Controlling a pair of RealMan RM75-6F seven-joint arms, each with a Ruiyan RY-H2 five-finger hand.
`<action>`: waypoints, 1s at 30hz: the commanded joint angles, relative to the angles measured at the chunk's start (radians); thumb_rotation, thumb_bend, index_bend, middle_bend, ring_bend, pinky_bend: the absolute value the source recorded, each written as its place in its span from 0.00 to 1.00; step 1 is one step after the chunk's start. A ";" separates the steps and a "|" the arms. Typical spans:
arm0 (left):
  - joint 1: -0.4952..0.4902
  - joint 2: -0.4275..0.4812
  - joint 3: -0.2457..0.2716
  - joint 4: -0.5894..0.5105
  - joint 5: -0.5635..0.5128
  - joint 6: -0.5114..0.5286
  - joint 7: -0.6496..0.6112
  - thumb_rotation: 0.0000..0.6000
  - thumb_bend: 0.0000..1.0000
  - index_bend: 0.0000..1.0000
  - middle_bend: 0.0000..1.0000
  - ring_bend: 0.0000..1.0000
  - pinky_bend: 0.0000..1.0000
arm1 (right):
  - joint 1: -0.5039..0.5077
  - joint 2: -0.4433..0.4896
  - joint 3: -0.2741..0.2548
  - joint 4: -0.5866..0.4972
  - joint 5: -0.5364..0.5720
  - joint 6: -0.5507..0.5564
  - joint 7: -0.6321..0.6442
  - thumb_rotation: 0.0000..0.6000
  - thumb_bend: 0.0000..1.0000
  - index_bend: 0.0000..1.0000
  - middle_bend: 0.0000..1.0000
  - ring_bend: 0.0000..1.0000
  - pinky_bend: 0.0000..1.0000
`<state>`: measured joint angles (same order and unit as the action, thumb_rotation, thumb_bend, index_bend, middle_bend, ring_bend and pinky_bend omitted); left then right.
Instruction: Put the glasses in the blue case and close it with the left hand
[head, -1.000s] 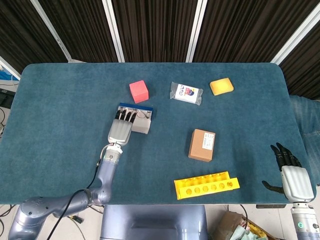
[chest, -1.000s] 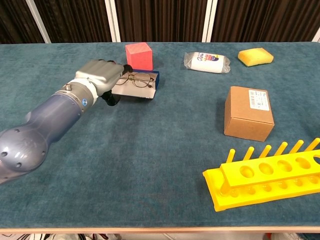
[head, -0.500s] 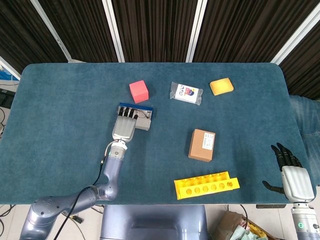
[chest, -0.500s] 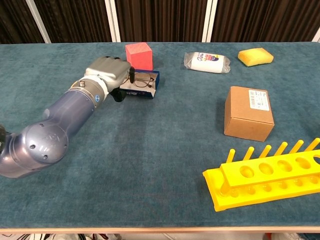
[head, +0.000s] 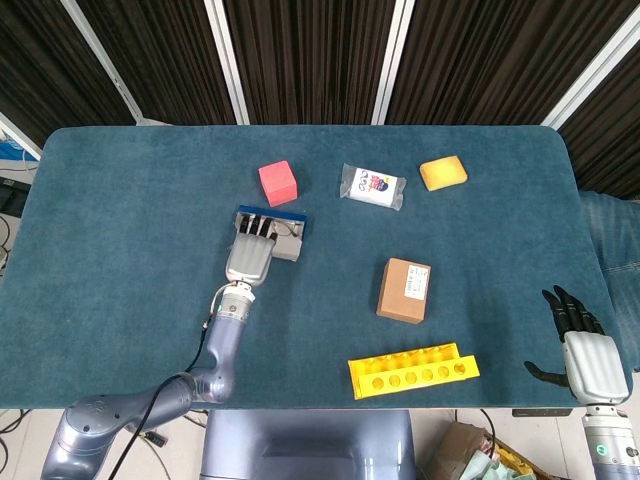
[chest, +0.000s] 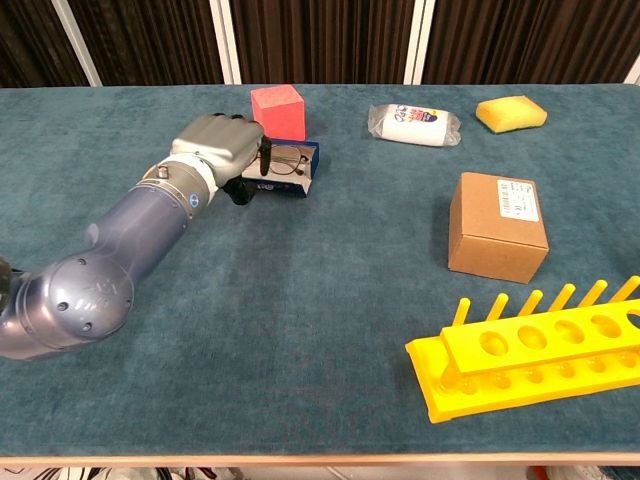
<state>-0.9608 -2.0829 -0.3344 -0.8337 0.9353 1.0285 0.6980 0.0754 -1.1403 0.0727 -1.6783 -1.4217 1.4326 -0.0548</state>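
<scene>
The blue case (head: 272, 213) (chest: 311, 156) lies open just in front of the red cube, with its grey lid (head: 286, 251) (chest: 283, 184) on the near side. The thin-framed glasses (head: 286, 230) (chest: 287, 158) rest inside it. My left hand (head: 247, 258) (chest: 214, 144) is at the case's left end. Its fingers (head: 255, 226) (chest: 264, 155) curl over the lid's edge and the thumb sits under it, so it grips the lid. My right hand (head: 580, 345) hangs open off the table's near right corner, seen in the head view only.
A red cube (head: 278, 183) (chest: 277, 109) stands right behind the case. A plastic packet (head: 371, 186), a yellow sponge (head: 443, 173), a cardboard box (head: 404, 290) (chest: 497, 226) and a yellow tube rack (head: 412, 370) (chest: 535, 350) lie to the right.
My left hand has pushed forward onto the case, and the grey lid has folded in from lying flat. Over the last half second hardly anything has moved. The right hand has stayed still.
</scene>
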 joint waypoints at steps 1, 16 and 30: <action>0.006 0.005 0.001 -0.004 0.007 0.004 -0.010 1.00 0.45 0.43 0.14 0.06 0.09 | 0.000 0.001 0.000 -0.002 0.001 -0.001 -0.001 1.00 0.10 0.00 0.00 0.09 0.19; 0.024 0.012 0.005 0.001 0.035 -0.005 -0.049 1.00 0.45 0.45 0.14 0.06 0.09 | 0.000 0.001 0.003 -0.006 0.011 -0.003 -0.006 1.00 0.10 0.00 0.00 0.09 0.19; 0.031 0.006 -0.002 0.016 0.041 -0.009 -0.059 1.00 0.46 0.53 0.15 0.06 0.09 | 0.001 0.004 0.004 -0.010 0.018 -0.009 -0.007 1.00 0.10 0.00 0.00 0.09 0.19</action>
<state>-0.9300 -2.0773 -0.3362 -0.8180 0.9765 1.0191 0.6386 0.0765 -1.1365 0.0768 -1.6880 -1.4038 1.4241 -0.0622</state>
